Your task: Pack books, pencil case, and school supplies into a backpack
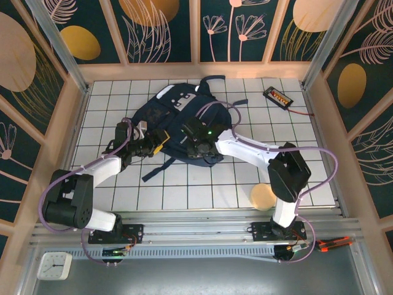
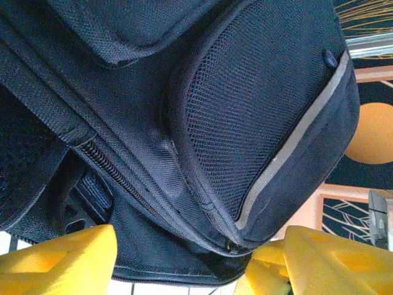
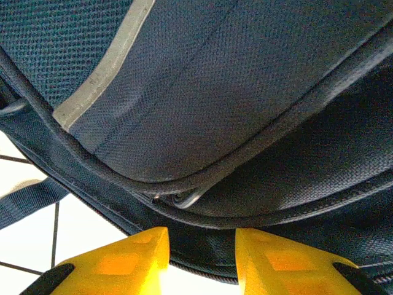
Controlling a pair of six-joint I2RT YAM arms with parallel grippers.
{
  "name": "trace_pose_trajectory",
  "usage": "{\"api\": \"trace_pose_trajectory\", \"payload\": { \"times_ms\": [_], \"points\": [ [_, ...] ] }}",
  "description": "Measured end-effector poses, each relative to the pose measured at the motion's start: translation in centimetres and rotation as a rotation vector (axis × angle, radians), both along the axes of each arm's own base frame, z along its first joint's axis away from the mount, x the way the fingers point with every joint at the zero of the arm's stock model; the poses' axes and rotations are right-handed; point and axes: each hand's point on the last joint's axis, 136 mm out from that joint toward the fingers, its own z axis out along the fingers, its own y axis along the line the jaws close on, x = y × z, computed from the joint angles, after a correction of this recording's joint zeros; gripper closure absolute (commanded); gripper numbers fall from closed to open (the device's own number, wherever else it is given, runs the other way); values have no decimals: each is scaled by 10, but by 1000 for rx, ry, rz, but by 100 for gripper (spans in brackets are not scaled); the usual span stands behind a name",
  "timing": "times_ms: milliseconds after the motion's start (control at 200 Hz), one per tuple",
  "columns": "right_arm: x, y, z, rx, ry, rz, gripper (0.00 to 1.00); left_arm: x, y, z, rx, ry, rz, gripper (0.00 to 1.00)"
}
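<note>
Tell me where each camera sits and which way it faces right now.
Top external: above and behind the bases, looking down on the white tiled table; the left arm and right arm reach to the large navy-blue fabric backpack.
Left wrist: on the left arm, facing the backpack's mesh pocket; the left gripper, yellow-fingered, at the bottom.
Right wrist: on the right arm, close on the backpack's metal zip pull; the right gripper, yellow-fingered, below.
Shared: both wrist views face the backpack at close range.
</note>
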Motion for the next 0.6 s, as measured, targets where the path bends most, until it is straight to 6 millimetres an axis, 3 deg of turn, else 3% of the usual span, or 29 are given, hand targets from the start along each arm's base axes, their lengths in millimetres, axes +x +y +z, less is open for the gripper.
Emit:
{"api": "trace_pose_trajectory", "payload": {
  "times_ms": [195, 325, 455, 601],
  "points": [
    [7, 2, 10, -15, -1, -38, 65, 0, 0, -1, 0, 2, 0, 27],
    [11, 2, 6, -44, -1, -47, 68, 0, 0, -1, 0, 1, 0, 27],
    [17, 4, -6, -83, 8, -55, 80, -1, 0, 0, 0, 1, -1, 26],
    [26, 7, -17, -125, 3, -55, 100, -1, 0, 0, -1, 2, -4, 24]
  ]
}}
